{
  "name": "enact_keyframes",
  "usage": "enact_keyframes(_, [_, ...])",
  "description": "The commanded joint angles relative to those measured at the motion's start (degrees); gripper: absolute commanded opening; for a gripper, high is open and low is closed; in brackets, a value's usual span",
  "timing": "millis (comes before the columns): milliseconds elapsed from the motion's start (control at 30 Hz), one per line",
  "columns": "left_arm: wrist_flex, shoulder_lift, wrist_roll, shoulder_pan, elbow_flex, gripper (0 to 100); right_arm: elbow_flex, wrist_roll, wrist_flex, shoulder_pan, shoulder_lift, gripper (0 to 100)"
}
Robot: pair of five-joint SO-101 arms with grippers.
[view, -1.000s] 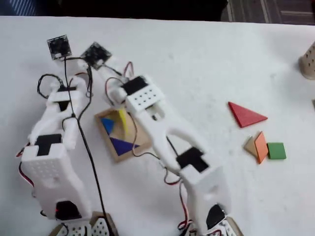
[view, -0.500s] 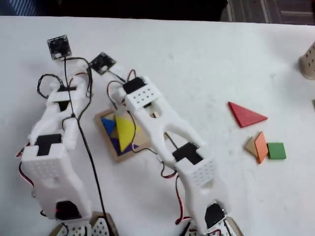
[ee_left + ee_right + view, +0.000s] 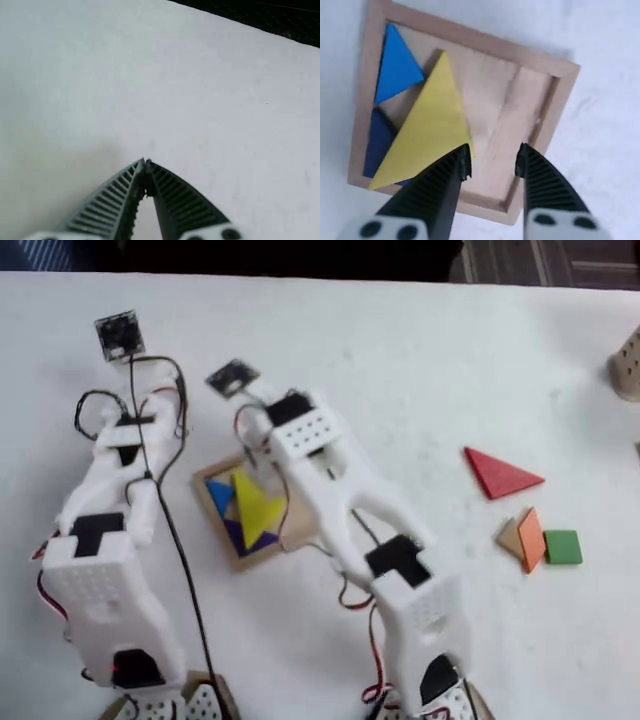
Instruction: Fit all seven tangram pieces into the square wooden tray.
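The square wooden tray [image 3: 561, 100] holds a light blue triangle [image 3: 395, 65] and a dark blue piece [image 3: 377, 140]. A large yellow triangle [image 3: 427, 135] lies in the tray, partly overlapping the dark blue piece. My right gripper [image 3: 492, 159] hangs open just above the tray, one fingertip beside the yellow triangle's corner. In the high view the right arm [image 3: 305, 430] leans over the tray [image 3: 292, 525]. A red triangle [image 3: 500, 475], an orange piece [image 3: 530, 538], a tan piece [image 3: 510, 537] and a green square [image 3: 562, 546] lie on the table to the right. My left gripper [image 3: 146, 172] is shut over bare table.
The left arm [image 3: 105, 500] stands left of the tray, with black cables [image 3: 175, 530] running between the two arms. A tan perforated object [image 3: 628, 365] sits at the far right edge. White table lies open between the tray and the loose pieces.
The yellow triangle, held on edge above the tray a second ago, now lies in it. The right gripper has let it go and the arm has shifted slightly right. The left arm is still.
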Motion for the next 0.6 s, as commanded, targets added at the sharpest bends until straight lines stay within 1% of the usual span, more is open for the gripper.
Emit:
enact_keyframes(0, [0.44,-3.21,0.62,0.22,-3.08,2,2.90,-0.53,-3.47,-1.19,-4.97,14.2])
enact_keyframes(167, [0.44,-3.21,0.62,0.13,-3.08,2,5.54,-2.90,-6.55,0.84,-5.14,14.2])
enact_keyframes(333, [0.44,-3.21,0.62,0.13,-3.16,2,5.89,-3.25,-9.19,0.22,-4.88,13.9])
enact_keyframes(500, [0.44,-3.12,0.62,0.13,-3.34,2,5.80,-2.99,-5.41,-0.31,-6.64,13.2])
enact_keyframes(567, [0.44,-3.03,0.62,0.22,-3.34,2,6.68,-2.99,-3.65,-0.40,-10.24,8.6])
